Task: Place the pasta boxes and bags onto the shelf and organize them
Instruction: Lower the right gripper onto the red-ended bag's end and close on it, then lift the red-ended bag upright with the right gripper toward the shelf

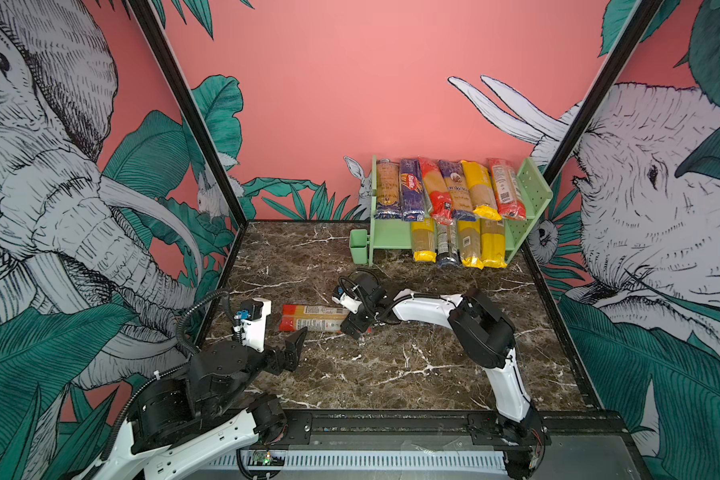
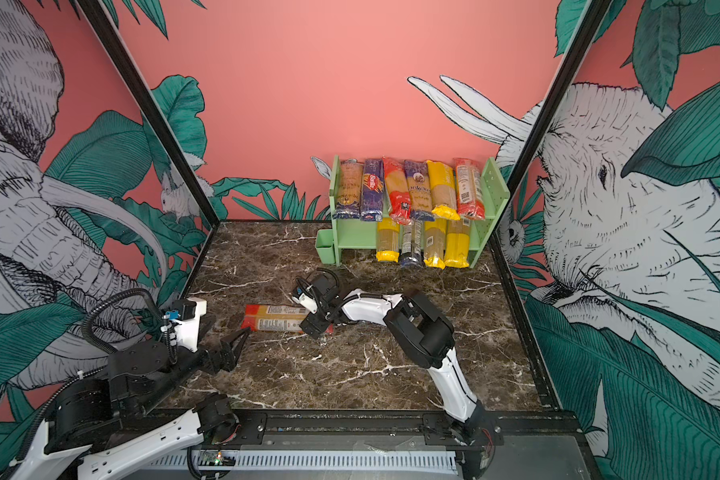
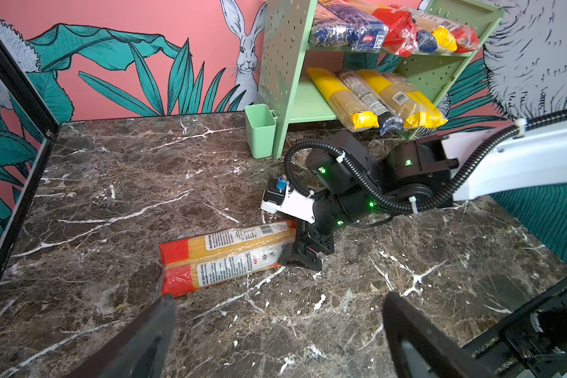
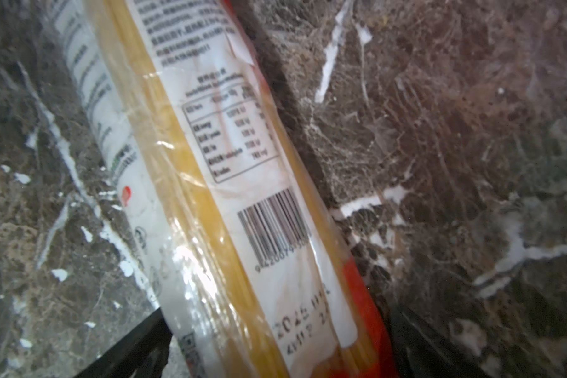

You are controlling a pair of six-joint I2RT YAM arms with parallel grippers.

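We are straddling the pasta bag with the right gripper, fingers wide, ready to carry it to the shelf.

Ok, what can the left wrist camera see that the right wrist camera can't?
Only the left wrist view: the green shelf with spaghetti packs on both tiers, the small green cup, the rabbit picture and the right arm. Only the right wrist view: the barcode and nutrition table in close-up detail. Both: the red-ended spaghetti pack lying on the marble table.
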